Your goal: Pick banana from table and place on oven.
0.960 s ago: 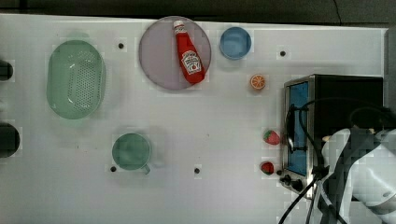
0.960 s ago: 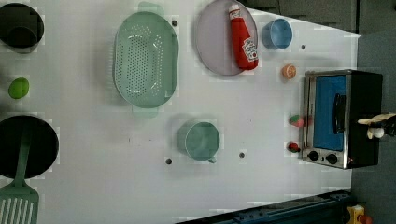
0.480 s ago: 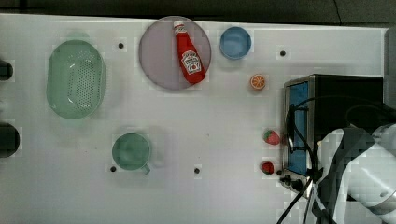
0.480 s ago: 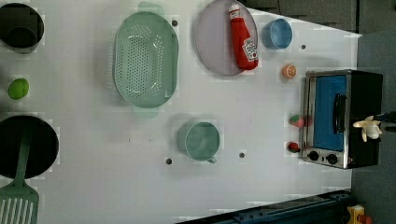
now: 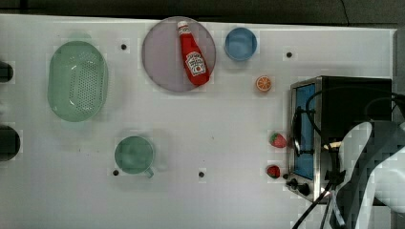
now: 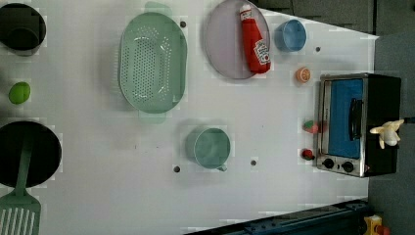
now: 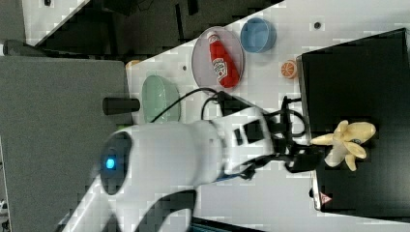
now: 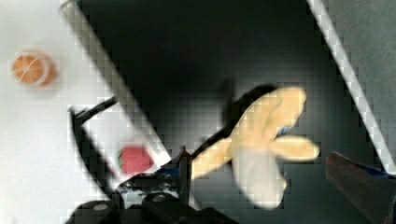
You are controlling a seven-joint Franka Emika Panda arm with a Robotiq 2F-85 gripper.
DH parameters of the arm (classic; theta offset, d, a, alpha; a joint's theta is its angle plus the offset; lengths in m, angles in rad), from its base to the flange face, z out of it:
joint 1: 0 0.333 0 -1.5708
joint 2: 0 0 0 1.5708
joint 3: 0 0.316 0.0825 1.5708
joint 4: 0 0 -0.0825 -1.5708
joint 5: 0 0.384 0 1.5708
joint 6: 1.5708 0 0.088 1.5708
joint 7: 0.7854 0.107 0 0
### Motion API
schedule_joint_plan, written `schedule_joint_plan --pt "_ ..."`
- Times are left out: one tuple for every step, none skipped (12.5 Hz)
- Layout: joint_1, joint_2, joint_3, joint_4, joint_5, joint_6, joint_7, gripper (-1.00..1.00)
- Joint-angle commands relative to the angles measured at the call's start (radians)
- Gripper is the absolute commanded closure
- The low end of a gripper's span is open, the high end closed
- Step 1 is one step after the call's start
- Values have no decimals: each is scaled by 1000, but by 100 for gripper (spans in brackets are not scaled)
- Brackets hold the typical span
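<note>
The pale-yellow banana (image 7: 345, 142) lies on the black top of the oven (image 7: 353, 82), its peel strips splayed. In the left view the banana (image 6: 387, 133) rests near the top's right edge, above the oven's (image 6: 342, 117) blue glass door and knobs. My gripper (image 8: 264, 170) is open, one finger on each side of the banana (image 8: 261, 144) and wide of it. In the right view the gripper (image 7: 314, 157) sits just to the left of the fruit. My arm (image 5: 372, 171) covers part of the oven (image 5: 353, 100) on the white table (image 5: 215, 124).
An orange slice (image 5: 263, 83) and two small red fruits (image 5: 278, 140) lie just left of the oven in the top view. Further off are a ketchup bottle on a plate (image 5: 162, 62), a blue bowl (image 5: 240, 44), a green mug (image 5: 134, 155) and a green colander (image 5: 77, 80).
My fingers have spread from nearly shut around the banana to wide apart. The banana has settled onto the oven top, and the arm has shifted slightly in the top view.
</note>
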Motion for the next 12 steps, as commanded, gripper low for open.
schedule_joint_plan --pt "55 -111 44 118 8 -147 12 -100" --pt "60 -140 76 136 8 -189 71 -100" --pt "64 -170 114 140 6 -213 170 -100" --pt "67 -197 158 138 1 -241 279 -100" --pt "68 -219 207 135 -6 -275 393 -100" --pt "68 -235 259 134 -12 -313 508 -100" --pt "69 -248 312 134 -12 -354 618 -100" --pt "69 -258 364 134 -12 -388 710 -100" --pt "69 -265 410 134 -12 -406 790 -100" --pt "69 -273 449 134 -12 -407 853 -100" --pt "69 -280 477 134 -12 -407 917 -100" --pt "69 -288 495 133 -12 -417 968 -100"
